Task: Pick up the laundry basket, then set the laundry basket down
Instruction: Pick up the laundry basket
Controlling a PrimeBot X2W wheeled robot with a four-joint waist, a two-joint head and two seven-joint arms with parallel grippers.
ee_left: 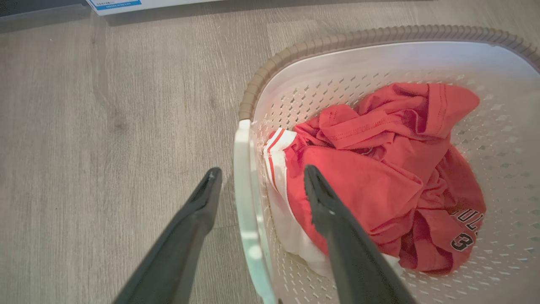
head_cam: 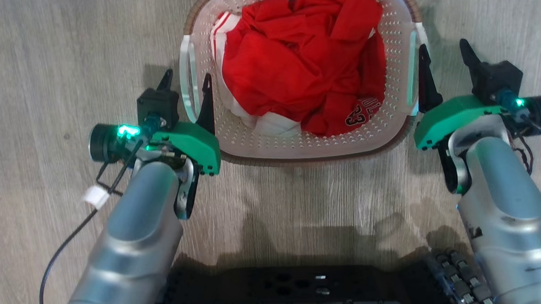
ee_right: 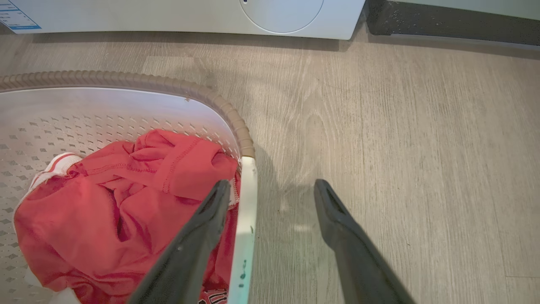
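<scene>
The laundry basket (head_cam: pixel 298 147) stands on the wooden floor ahead of me, white and perforated with a brown rim, holding crumpled red and white clothes (head_cam: pixel 293 62). My left gripper (head_cam: pixel 187 84) is open, one finger outside the basket's left handle (head_cam: pixel 188 77) and one inside over the clothes. The left wrist view shows that handle (ee_left: pixel 244 190) between the spread fingers of the left gripper (ee_left: pixel 261 171). My right gripper (head_cam: pixel 446 59) is open at the right handle (head_cam: pixel 413 68). In the right wrist view the handle (ee_right: pixel 247 202) lies between the right gripper's (ee_right: pixel 272 185) fingers, untouched.
A white washing machine (ee_right: pixel 190 17) stands beyond the basket, with a dark strip (ee_right: pixel 451 23) to its right. My dark base (head_cam: pixel 296 285) sits on the near side of the basket. Bare wooden floor (head_cam: pixel 39 67) spreads to either side.
</scene>
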